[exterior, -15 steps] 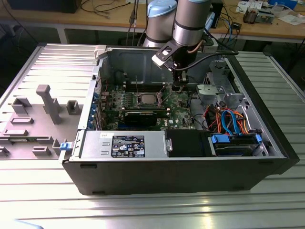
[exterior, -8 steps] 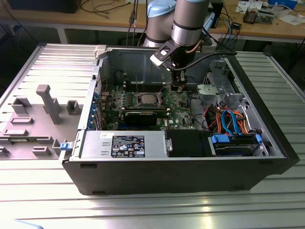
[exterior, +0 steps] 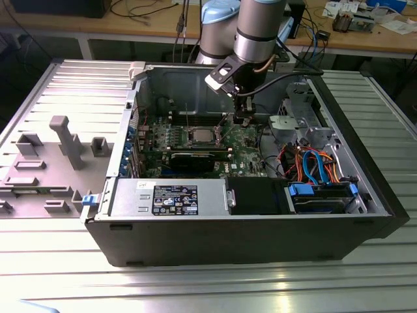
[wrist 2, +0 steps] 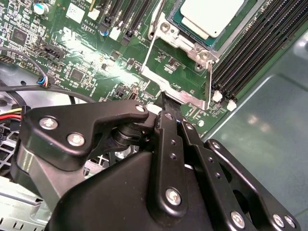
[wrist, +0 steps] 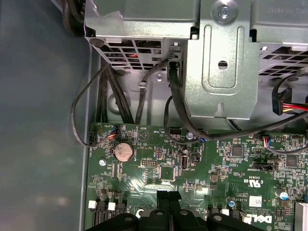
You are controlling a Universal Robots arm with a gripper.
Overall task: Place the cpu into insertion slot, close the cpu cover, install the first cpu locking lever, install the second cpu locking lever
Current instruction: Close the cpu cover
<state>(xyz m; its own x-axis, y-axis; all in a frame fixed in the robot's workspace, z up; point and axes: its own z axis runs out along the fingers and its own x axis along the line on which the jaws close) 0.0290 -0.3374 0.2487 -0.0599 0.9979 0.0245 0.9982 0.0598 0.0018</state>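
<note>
The cpu (exterior: 201,135) (wrist 2: 211,14), a flat square with a silver top, lies in the insertion slot (exterior: 210,143) on the green motherboard (wrist 2: 96,62). The silvery cpu cover (wrist 2: 175,82) stands open, swung up off it. Thin wire locking levers (exterior: 187,116) stand raised beside the socket in the exterior view. My gripper (exterior: 242,119) (wrist 2: 162,98) (wrist: 168,195) hangs just off the cover's outer edge, towards the exterior view's right of the cpu. Its black fingers (wrist 2: 168,130) are pressed together with nothing seen between them, the tip at or just above the cover's edge.
Black memory slots (wrist 2: 250,53) run along the socket. A metal drive cage (wrist: 216,62) with black cables (wrist: 173,96) sits by the board's edge. A power supply (exterior: 169,195) fills the case front. A grey fixture (exterior: 65,140) lies at the exterior view's left.
</note>
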